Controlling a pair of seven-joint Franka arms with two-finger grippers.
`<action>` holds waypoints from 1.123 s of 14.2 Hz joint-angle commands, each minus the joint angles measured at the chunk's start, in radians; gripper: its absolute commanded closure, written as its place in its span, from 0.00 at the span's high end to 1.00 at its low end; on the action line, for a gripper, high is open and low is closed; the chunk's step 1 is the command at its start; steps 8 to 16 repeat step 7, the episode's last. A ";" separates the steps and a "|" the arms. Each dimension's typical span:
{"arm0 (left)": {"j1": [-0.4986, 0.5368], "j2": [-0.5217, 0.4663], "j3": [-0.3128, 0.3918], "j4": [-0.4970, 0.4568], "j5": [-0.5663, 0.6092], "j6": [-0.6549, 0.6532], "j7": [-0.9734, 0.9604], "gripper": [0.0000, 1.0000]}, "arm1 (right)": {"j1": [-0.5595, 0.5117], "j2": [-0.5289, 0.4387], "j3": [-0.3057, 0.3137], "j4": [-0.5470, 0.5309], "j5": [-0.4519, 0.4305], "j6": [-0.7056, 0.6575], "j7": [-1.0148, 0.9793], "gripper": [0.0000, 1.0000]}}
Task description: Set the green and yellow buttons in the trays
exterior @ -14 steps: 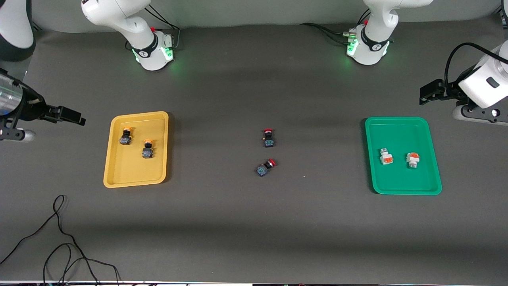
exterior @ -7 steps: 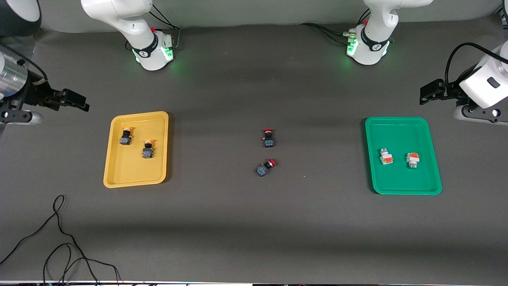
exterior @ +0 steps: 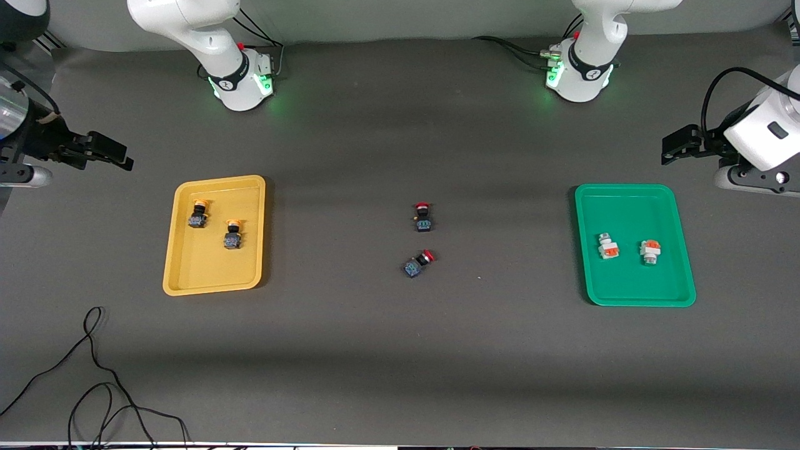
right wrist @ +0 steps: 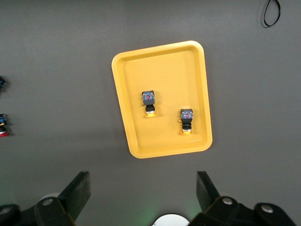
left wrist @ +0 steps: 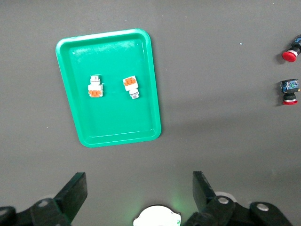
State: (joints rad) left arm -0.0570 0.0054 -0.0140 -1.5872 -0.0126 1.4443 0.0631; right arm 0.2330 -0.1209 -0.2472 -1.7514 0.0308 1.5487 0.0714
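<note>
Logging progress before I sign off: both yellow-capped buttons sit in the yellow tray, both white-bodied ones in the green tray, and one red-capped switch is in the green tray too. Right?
Not quite. Neither red-capped switch is in the green tray; both lie on the bare table midway between the trays, as the front view shows. The rest holds: two yellow-capped buttons in the yellow tray, two white-bodied ones in the green.

Your dark grey counter [exterior: 400,362] and what sits on it.
You have a yellow tray [exterior: 187,275] toward the right arm's end, a green tray [exterior: 625,206] toward the left arm's end, two red-capped switches [exterior: 423,217] between them, and a black cable [exterior: 94,375].
</note>
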 commanded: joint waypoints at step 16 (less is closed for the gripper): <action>-0.003 -0.025 0.002 -0.017 0.006 -0.013 -0.017 1.00 | -0.080 0.001 0.059 0.024 0.034 -0.055 -0.090 1.00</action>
